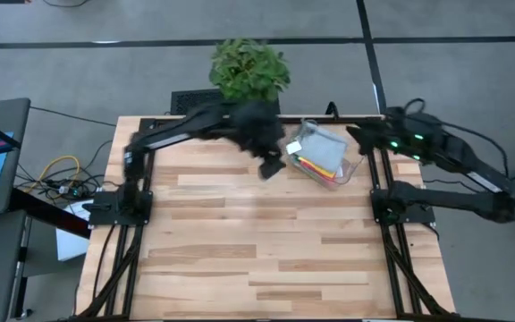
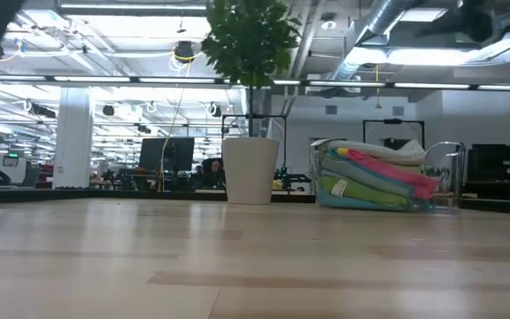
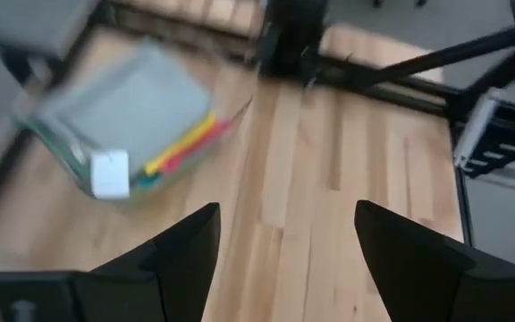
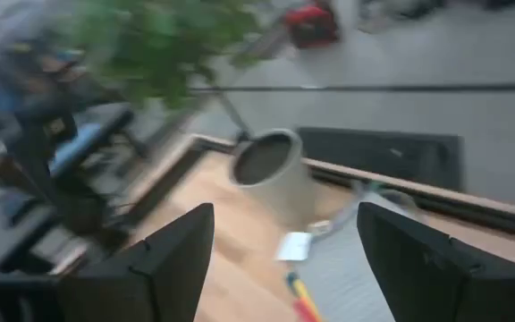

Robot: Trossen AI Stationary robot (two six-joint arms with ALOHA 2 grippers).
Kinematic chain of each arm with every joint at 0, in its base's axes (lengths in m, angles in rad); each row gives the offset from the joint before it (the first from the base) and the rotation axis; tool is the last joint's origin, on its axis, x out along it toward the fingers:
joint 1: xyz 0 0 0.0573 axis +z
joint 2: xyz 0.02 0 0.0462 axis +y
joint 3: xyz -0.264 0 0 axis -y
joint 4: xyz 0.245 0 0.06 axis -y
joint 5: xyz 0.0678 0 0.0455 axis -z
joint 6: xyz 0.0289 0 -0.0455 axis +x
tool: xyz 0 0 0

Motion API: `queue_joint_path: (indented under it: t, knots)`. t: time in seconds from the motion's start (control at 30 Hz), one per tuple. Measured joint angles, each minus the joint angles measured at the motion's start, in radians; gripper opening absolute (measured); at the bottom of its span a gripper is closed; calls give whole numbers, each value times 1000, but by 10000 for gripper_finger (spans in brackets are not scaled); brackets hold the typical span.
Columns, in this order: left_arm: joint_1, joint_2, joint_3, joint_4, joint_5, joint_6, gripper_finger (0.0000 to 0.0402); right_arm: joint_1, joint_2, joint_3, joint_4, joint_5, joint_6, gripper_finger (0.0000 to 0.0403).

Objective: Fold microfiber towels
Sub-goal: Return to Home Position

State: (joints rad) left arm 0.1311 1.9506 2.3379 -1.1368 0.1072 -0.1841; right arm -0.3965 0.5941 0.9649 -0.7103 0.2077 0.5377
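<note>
Microfiber towels point(image 2: 370, 173) in bin point(image 2: 448, 177), left gripper point(image 3: 286, 207), right gripper point(image 4: 285, 207) both spread

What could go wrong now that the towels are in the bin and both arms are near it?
The left gripper, open, hangs well above the bin's height; coming down it might clip the bin and shove it. The right gripper, also open, is near the bin's other side, just as high, and could knock it too. The towels fill the bin to about its rim, so a jolt may spill the top one.
</note>
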Motion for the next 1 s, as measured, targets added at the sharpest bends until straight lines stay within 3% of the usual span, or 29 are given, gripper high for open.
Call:
queue_joint_path:
  t: [0.1,0.27,0.33,0.47,0.63,0.73,0.83,1.0]
  knots:
    - [-77,-136,-45,25,-109,27,251,84,-84,0,-34,-11,-13,301]
    - [-166,-410,-180,114,-173,21,251,200,-238,-1,-142,-72,-3,301]
    - [-205,-535,-292,176,-248,11,251,229,-300,-23,-150,-6,3,301]
    - [-266,-812,-663,402,-406,-30,251,239,-446,-158,-3,65,-101,301]
    - [-270,-1177,-1226,748,-395,-102,251,240,-594,-391,156,8,-146,301]
    - [-268,-1335,-1508,931,-345,-126,251,244,-583,-511,221,-27,-125,301]
    - [-268,-1485,-1725,1025,-304,-161,251,263,-552,-648,389,-50,-90,301]
    - [-267,-1715,-1996,1133,-345,-222,251,355,-554,-828,665,-35,-99,302]
